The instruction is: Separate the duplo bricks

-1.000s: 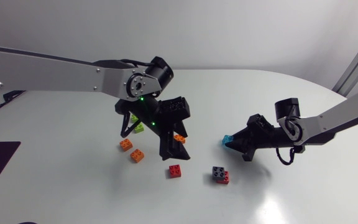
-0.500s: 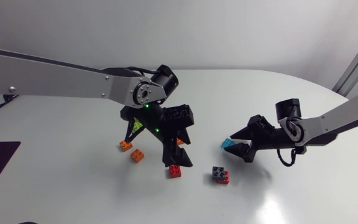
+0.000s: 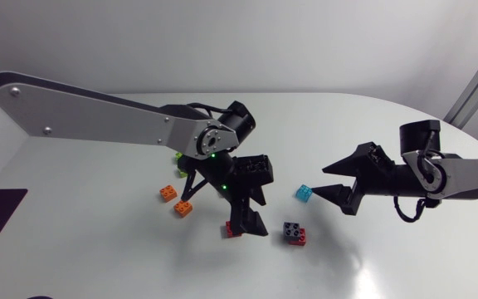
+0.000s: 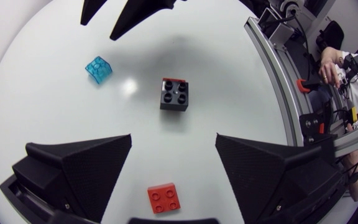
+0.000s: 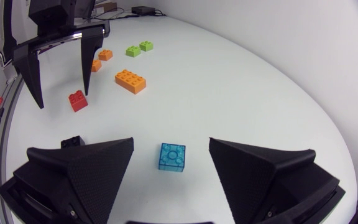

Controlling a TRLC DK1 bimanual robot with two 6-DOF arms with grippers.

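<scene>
1. The left jaws stand wide apart. The red brick lies in the gap, touching neither side, with bare surface on both sides of it.
2. Straight ahead of the left jaws, the black-on-red stack blocks the middle of the way. There is free room on either side of it.
3. Beyond the stack and off to one side lies the blue brick, well apart from it.
4. The right jaws are spread, with the blue brick in their gap and room on both sides.
5. Ahead of the right jaws the surface is open as far as the orange brick. Off to one side, the left jaws stand in the way.
</scene>
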